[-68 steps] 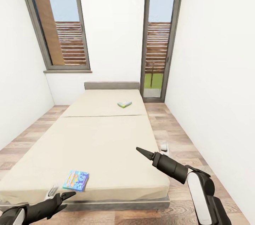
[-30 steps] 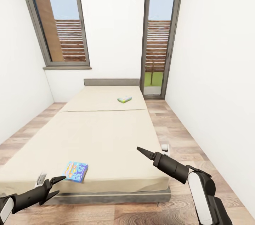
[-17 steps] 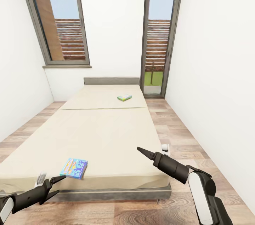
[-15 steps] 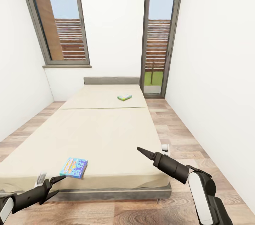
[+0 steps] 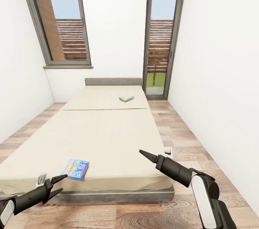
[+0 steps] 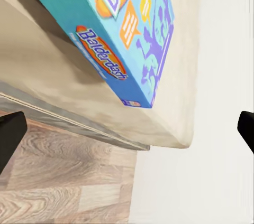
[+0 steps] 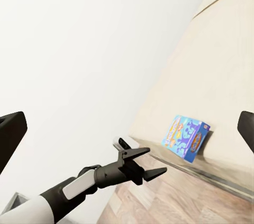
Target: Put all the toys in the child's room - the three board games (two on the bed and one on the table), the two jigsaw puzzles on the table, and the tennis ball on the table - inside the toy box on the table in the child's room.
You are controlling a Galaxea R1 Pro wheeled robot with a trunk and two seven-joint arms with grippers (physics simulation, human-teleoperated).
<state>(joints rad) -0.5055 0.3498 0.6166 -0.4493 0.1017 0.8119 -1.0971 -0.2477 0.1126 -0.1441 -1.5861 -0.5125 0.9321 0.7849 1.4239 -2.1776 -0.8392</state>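
Two board games lie on the bed (image 5: 104,131). A blue one (image 5: 75,169) sits near the foot edge at the left, and a pale one with a green edge (image 5: 126,98) lies near the headboard. My left gripper (image 5: 62,183) hangs open just short of the blue box (image 6: 127,34), below the mattress edge. Its fingertips (image 6: 8,134) stand wide apart. My right gripper (image 5: 144,154) hovers open over the bed's right foot corner, holding nothing. The right wrist view looks across at the blue box (image 7: 185,137) and the left gripper (image 7: 145,167). The table, toy box, puzzles and tennis ball are out of view.
White walls close in on both sides, with tall grey-framed windows (image 5: 162,34) behind the headboard. Wood-plank floor (image 5: 180,131) runs along the bed's right side. A small white part of my right gripper shows beside the bed.
The whole view has dipped a little, so the camera moved. The left gripper has swung out leftward and stands about as open as before. The right arm keeps its pose.
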